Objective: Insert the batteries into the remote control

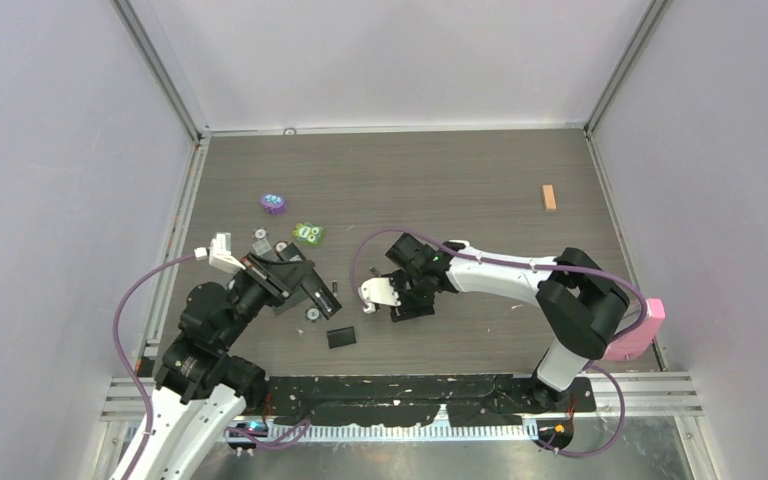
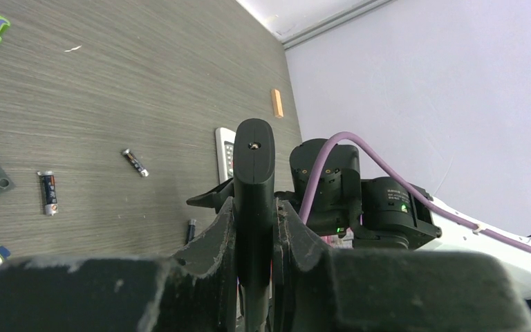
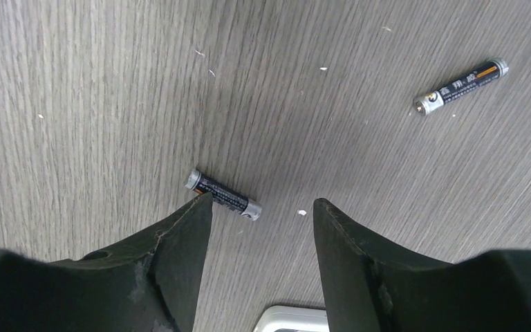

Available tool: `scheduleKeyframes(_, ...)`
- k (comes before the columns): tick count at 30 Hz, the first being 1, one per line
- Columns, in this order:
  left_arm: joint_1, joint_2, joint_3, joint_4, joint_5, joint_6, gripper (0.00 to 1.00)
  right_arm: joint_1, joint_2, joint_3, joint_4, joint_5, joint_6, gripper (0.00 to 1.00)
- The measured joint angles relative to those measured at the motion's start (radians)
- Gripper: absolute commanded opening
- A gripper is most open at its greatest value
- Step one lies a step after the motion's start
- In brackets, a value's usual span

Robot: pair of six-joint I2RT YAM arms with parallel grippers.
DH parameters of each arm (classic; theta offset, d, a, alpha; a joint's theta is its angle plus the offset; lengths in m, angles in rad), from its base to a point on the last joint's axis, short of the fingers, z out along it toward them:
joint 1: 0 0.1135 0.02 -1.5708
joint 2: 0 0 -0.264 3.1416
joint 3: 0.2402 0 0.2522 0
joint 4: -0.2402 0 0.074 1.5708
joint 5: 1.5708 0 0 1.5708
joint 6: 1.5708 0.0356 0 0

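Just ahead of your right tool, jaws apart, the battery lies slantwise and off-centre, while your left tool clamps the black remote.

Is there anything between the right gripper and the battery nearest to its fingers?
Nothing visible does. The right gripper is open above the bare table, and the nearest battery lies uncovered at the tip of one finger, partly inside the gap.
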Motion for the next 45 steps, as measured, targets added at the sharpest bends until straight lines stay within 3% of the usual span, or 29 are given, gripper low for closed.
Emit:
scheduleKeyframes(20,0.053,0.0,-0.017,0.023,0.071,-0.016,0.0,0.002,0.018,0.014,-0.083,-0.046,-0.018,0.58)
scheduleKeyframes(30,0.063,-0.001,-0.019,0.024,0.072,-0.016,0.0,0.016,0.048,0.029,-0.084,-0.052,0.033,0.49)
scheduleKeyframes(34,0.069,-0.001,-0.02,0.024,0.073,-0.016,0.0,0.025,0.051,0.031,-0.084,-0.042,0.06,0.39)
scheduleKeyframes(36,0.071,-0.002,-0.02,0.024,0.074,-0.016,0.0,0.032,0.057,0.037,-0.084,-0.034,0.076,0.19)
scheduleKeyframes(38,0.072,-0.005,-0.02,0.024,0.073,-0.016,0.0,0.039,0.064,0.043,-0.084,-0.025,0.087,0.07)
scheduleKeyframes(45,0.078,-0.047,-0.02,0.023,0.065,-0.016,0.0,0.057,0.063,0.041,-0.05,0.05,0.134,0.05)
